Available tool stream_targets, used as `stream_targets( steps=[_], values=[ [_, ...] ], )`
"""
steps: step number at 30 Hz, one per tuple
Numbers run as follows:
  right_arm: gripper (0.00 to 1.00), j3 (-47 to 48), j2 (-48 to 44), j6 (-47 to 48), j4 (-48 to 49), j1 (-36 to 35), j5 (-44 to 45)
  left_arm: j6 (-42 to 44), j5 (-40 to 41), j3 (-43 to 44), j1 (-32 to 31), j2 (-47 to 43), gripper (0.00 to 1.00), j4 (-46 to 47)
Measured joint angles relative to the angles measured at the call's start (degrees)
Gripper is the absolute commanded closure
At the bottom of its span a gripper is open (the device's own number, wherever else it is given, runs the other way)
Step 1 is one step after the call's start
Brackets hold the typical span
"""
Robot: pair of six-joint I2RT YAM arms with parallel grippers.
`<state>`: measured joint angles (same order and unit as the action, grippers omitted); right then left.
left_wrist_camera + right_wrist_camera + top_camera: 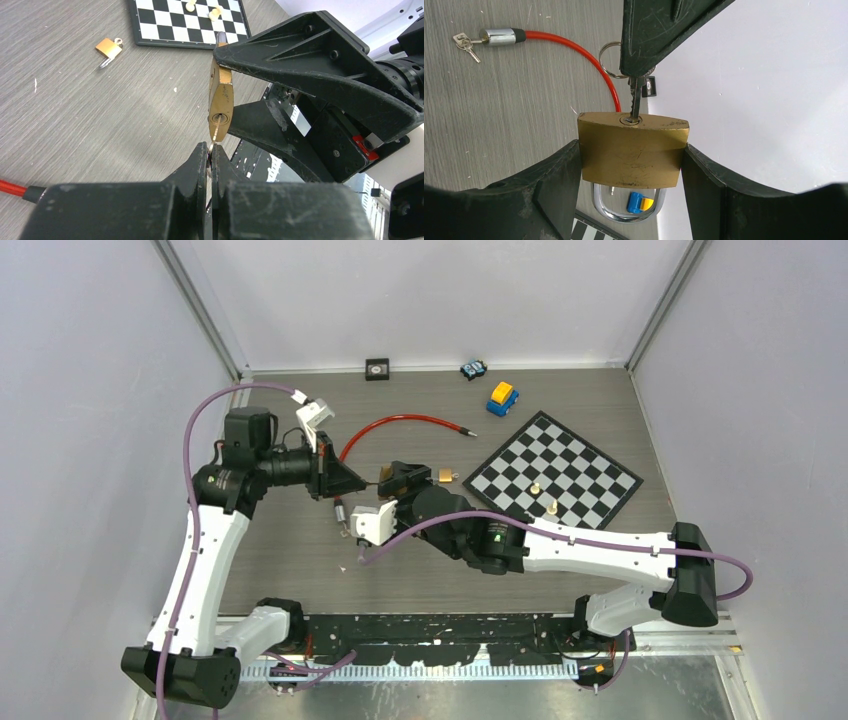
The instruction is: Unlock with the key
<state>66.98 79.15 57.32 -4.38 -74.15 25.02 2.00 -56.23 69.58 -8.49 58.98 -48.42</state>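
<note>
A brass padlock is held off the table between the fingers of my right gripper, keyhole facing the left arm and steel shackle pointing away, both legs in the body. The silver key sticks into the keyhole, its ring hanging beside it. My left gripper is shut on the key's head, with the blade running into the padlock. From above, the two grippers meet tip to tip at mid-table.
A second small padlock lies on the table next to a chessboard with a few pieces. A red cable lock with keys curves behind the grippers. A yellow-blue toy car and a small black box sit at the back.
</note>
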Motion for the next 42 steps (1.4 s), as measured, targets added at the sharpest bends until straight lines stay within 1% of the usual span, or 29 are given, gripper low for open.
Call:
stream_targets(
  steps=[17,24,30,35,42],
  values=[
    [0.99,0.3,1.5,2.2,1.4,-0.2,1.2,-2.2,0.8,-0.9,0.3,0.0,1.00,0.8],
    [0.99,1.0,1.7,2.1,1.2,-0.2,2.3,-5.5,0.7,-1.9,0.3,0.1,1.00,4.0],
    [0.99,2.2,2.4,2.1,-0.3,-0.1,4.0,-8.7,-0.1,-3.9,0.1,0.2,1.00,8.5],
    [0.99,3.2,3.3,2.1,-1.5,-0.2,4.4,-9.3,0.3,-4.3,-1.7,1.6,1.00,10.5],
    [0.99,4.4,3.8,1.9,-4.2,-0.4,4.5,-9.0,1.6,-4.3,-3.5,2.6,1.00,10.9]
  ],
)
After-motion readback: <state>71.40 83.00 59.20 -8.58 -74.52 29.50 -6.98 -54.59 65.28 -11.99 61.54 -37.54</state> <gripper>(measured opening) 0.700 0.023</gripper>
